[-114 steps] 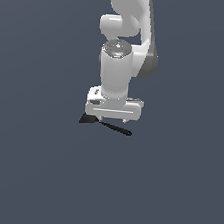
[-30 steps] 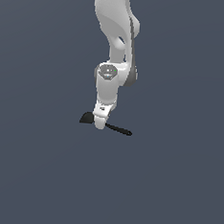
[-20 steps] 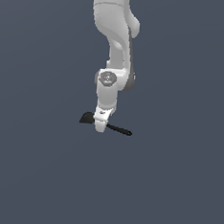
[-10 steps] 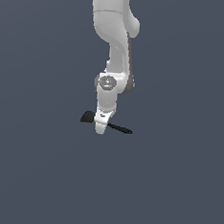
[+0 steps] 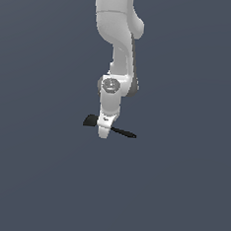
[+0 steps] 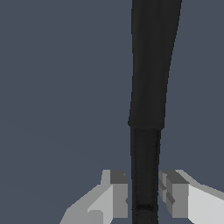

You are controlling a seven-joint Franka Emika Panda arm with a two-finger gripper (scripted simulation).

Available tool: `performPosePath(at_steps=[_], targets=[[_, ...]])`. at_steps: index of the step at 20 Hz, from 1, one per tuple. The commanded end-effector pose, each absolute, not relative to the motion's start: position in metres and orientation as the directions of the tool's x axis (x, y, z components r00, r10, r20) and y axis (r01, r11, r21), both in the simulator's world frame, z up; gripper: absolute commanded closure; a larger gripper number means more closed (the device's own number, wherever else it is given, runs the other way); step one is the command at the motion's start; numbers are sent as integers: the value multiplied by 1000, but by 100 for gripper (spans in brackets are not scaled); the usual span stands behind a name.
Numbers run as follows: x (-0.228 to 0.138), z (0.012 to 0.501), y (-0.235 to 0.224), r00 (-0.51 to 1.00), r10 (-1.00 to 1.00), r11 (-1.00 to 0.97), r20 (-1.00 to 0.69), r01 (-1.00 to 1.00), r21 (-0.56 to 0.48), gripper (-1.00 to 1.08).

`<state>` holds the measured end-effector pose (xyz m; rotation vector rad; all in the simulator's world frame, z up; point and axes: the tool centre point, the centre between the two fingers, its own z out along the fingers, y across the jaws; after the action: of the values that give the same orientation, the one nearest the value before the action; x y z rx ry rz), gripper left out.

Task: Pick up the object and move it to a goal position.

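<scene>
The object, an all-black spoon-like utensil (image 5: 91, 120), lies flat on the grey floor, its rounded head toward the exterior view's left and its thin handle toward the right. My gripper (image 5: 104, 134) is down on its middle, and the hand hides that part. In the wrist view the black utensil (image 6: 151, 65) runs between my fingers (image 6: 118, 192). Both pads sit tight against its sides, so the gripper (image 6: 143, 197) is shut on it. The utensil is still down on the floor.
A plain dark grey floor (image 5: 180, 192) lies all around. The white arm (image 5: 114, 33) rises straight above the gripper. Nothing else shows.
The hand has come straight down onto the utensil over the last second and a half. The utensil has not moved.
</scene>
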<state>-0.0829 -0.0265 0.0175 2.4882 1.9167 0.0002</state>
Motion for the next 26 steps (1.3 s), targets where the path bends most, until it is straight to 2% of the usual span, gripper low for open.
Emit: performPosePath(at_steps=[1,9,26], targets=[[-81,19,-23,254,967,-254,0,967,1,108],[-61,33,20,254,967,-254,0,967,1,108],[16,84,172,255,967,-255,1,967,0,108]])
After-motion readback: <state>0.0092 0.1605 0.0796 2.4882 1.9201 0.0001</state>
